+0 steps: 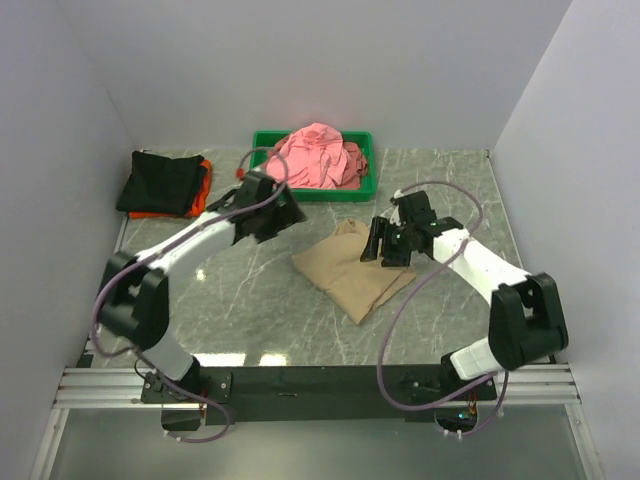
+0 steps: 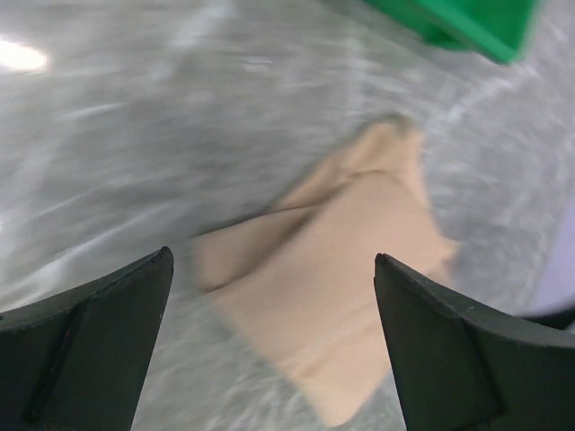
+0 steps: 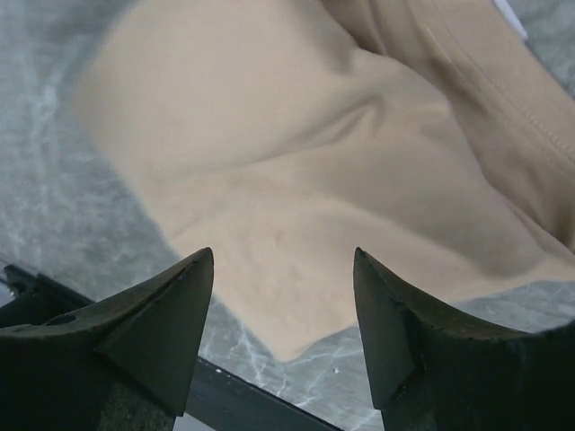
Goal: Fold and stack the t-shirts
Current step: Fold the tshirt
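Leftmost, a black t-shirt rests on an orange t-shirt at the far side of the table. The left end effector hovers with fingers spread and empty, just left of the tan t-shirt, which lies part-folded mid-table. The right end effector, likewise spread and empty, hangs over its right edge. The cloth looks soft, light and limp, so it should sag when lifted; pinching a corner or hem seems best.

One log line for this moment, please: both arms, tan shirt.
left gripper: jaws open, empty | right gripper: jaws open, empty, over tan t-shirt | tan t-shirt: folded, on table, not stacked
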Controlling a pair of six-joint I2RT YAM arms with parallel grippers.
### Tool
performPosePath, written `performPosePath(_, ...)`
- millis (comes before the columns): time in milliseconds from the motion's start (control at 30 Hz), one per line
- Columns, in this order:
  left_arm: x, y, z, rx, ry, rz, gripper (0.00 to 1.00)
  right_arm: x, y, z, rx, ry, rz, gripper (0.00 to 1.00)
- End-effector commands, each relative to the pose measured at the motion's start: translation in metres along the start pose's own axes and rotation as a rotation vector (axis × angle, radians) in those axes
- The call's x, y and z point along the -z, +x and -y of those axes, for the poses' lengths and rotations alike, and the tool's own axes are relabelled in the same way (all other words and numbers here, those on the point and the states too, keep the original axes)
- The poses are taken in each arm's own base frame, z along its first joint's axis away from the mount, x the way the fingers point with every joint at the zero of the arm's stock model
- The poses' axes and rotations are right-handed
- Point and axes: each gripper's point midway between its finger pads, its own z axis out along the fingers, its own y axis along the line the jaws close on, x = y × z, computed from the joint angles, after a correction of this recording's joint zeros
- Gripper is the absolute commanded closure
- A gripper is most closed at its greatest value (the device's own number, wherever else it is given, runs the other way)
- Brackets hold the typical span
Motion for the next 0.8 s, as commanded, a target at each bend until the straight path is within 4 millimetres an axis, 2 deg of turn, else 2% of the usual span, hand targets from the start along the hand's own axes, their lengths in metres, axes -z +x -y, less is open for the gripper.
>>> performPosePath(0, -0.023, 0.014, 0.052, -0.078, 0.155, -0.089, 0.01, -0.020, 0.001, 0.012, -0.076, 0.035, -0.008, 0.29)
performPosePath(33, -0.037, 0.027, 0.057, -0.093, 0.156, -0.129, 0.01, -0.025, 0.005, 0.027, -0.090, 0.105, -0.008, 0.29)
performPosePath(100, -0.047, 0.046, 0.064, -0.111, 0.183, -0.192, 0.01, -0.034, 0.016, 0.049, -0.119, 0.187, -0.043, 0.29)
performPosePath(133, -0.057, 0.064, 0.061, -0.121, 0.171, -0.233, 0.01, -0.036, 0.022, 0.059, -0.130, 0.220, -0.056, 0.29)
performPosePath(167, -0.061, 0.073, 0.059, -0.127, 0.163, -0.252, 0.01, -0.040, 0.027, 0.072, -0.136, 0.278, -0.071, 0.30)
performPosePath(200, -0.063, 0.082, 0.057, -0.131, 0.166, -0.278, 0.01, -0.042, 0.030, 0.077, -0.132, 0.295, -0.083, 0.29)
performPosePath(233, -0.069, 0.098, 0.046, -0.126, 0.136, -0.314, 0.01, -0.047, 0.035, 0.082, -0.134, 0.314, -0.106, 0.30)
performPosePath(267, -0.070, 0.105, 0.040, -0.120, 0.125, -0.328, 0.01, -0.049, 0.036, 0.086, -0.122, 0.329, -0.110, 0.30)
performPosePath(300, -0.070, 0.113, 0.035, -0.115, 0.123, -0.348, 0.01, -0.051, 0.036, 0.087, -0.110, 0.329, -0.119, 0.30)
performPosePath(333, -0.069, 0.125, 0.022, -0.100, 0.105, -0.368, 0.01, -0.052, 0.031, 0.087, -0.096, 0.331, -0.116, 0.30)
performPosePath(367, -0.066, 0.132, 0.015, -0.092, 0.096, -0.380, 0.01, -0.054, 0.033, 0.095, -0.063, 0.366, -0.136, 0.30)
performPosePath(400, -0.064, 0.138, 0.010, -0.086, 0.091, -0.389, 0.01, -0.055, 0.023, 0.092, -0.033, 0.367, -0.121, 0.30)
performPosePath(433, -0.056, 0.152, -0.004, -0.072, 0.068, -0.407, 0.01, -0.058, 0.020, 0.093, -0.007, 0.378, -0.127, 0.30)
performPosePath(467, -0.052, 0.158, -0.011, -0.062, 0.056, -0.414, 0.01, -0.058, 0.018, 0.093, 0.017, 0.389, -0.136, 0.30)
performPosePath(500, -0.047, 0.164, -0.017, -0.054, 0.047, -0.420, 0.01, -0.056, 0.004, 0.090, 0.070, 0.395, -0.119, 0.30)
performPosePath(533, -0.037, 0.176, -0.029, -0.039, 0.025, -0.431, 0.01, -0.060, 0.004, 0.085, 0.110, 0.391, -0.130, 0.30)
performPosePath(567, -0.032, 0.180, -0.033, -0.031, 0.019, -0.430, 0.01, -0.061, -0.001, 0.080, 0.185, 0.375, -0.138, 0.30)
performPosePath(600, -0.020, 0.191, -0.040, -0.037, 0.014, -0.440, 0.01, -0.063, -0.010, 0.065, 0.228, 0.333, -0.125, 0.30)
performPosePath(667, -0.009, 0.199, -0.047, -0.020, -0.016, -0.439, 0.01, -0.072, -0.008, 0.048, 0.347, 0.273, -0.158, 0.30)
performPosePath(700, -0.003, 0.206, -0.048, -0.031, -0.023, -0.443, 0.01, -0.076, -0.015, 0.036, 0.395, 0.243, -0.149, 0.30)
performPosePath(733, 0.006, 0.205, -0.047, -0.025, -0.020, -0.428, 0.01, -0.081, -0.015, 0.036, 0.432, 0.254, -0.161, 0.30)
performPosePath(767, 0.009, 0.201, -0.059, -0.037, -0.083, -0.395, 0.01, -0.084, -0.012, 0.031, 0.507, 0.257, -0.179, 0.30)
